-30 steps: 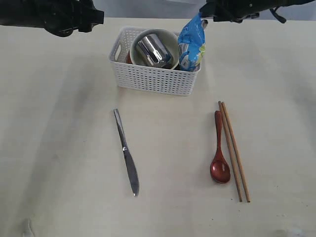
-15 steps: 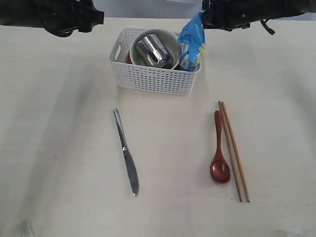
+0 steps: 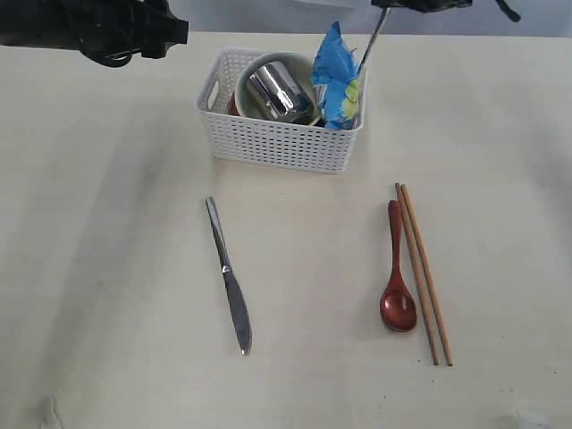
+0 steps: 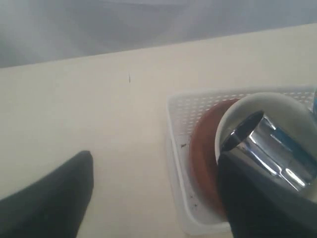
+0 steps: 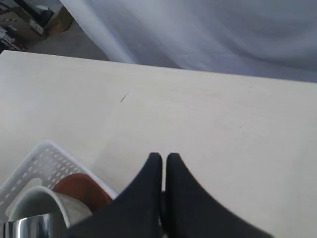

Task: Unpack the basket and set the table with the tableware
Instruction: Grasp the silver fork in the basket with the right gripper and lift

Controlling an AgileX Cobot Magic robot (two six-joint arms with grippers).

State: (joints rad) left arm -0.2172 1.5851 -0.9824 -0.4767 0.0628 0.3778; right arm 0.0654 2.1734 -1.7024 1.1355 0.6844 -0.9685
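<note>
Right gripper (image 5: 163, 158) pinched on what looks like the fork (image 3: 371, 40), at the basket (image 3: 268, 143) right rim. Left gripper (image 4: 154, 168) wide, over bare table (image 3: 107, 268).

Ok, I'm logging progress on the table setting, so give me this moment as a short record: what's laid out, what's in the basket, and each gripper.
laid on table: knife, spoon, chopsticks
in basket: bowl holding mug, small plate, snack bag
right gripper: shut on thin steel handle rising from the basket, likely the fork
left gripper: open, empty
</note>
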